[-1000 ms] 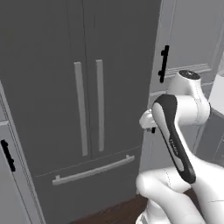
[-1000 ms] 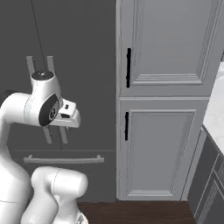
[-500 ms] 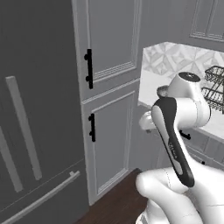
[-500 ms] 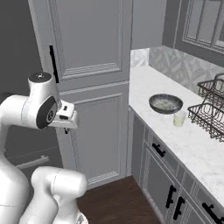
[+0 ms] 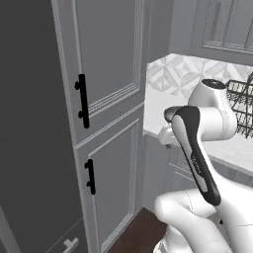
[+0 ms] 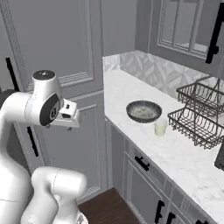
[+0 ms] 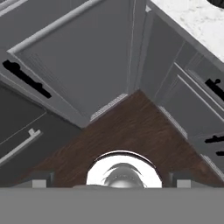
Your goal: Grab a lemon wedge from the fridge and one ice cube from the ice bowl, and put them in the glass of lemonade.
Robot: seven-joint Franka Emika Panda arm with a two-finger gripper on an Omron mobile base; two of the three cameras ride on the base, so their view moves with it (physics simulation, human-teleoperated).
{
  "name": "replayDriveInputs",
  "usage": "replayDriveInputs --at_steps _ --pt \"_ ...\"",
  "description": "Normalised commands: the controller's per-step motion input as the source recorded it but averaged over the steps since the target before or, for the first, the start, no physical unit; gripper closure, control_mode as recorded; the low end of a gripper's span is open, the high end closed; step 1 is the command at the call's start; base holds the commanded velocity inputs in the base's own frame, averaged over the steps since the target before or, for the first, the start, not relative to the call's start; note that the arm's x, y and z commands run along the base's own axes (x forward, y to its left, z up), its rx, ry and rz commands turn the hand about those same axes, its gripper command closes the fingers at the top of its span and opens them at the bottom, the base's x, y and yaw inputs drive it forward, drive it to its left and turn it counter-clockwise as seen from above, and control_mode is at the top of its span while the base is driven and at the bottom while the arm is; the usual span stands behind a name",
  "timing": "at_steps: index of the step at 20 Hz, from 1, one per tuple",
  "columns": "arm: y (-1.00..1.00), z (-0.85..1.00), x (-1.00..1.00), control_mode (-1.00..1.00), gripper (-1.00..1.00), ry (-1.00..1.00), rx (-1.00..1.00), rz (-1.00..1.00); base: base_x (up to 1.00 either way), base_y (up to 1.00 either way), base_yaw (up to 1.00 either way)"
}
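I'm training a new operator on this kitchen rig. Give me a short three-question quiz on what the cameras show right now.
1. True or false: the ice bowl sits on the counter.
2. Which is nearer the wire rack: the ice bowl or the glass of lemonade?
3. Are the jaws of the gripper A) holding a lemon wedge, or B) open and holding nothing?

Key: 1 true; 2 the glass of lemonade; 3 B.
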Motion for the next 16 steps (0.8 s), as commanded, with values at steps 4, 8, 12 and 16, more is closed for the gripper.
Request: replayDriveInputs --at_steps 4,8,12,16 --pt "0.0 0.0 0.0 1.0 -1.0 0.0 0.0 0.0 -0.07 -0.2 -0.64" --pt "0.0 0.0 0.0 1.0 -1.0 0.0 0.0 0.0 0.25 -0.26 -0.55" --pt "0.0 0.0 0.0 1.0 -1.0 0.0 0.0 0.0 0.4 0.0 -0.22" --pt "0.0 0.0 0.0 1.0 -1.0 0.0 0.0 0.0 0.6 0.0 -0.17"
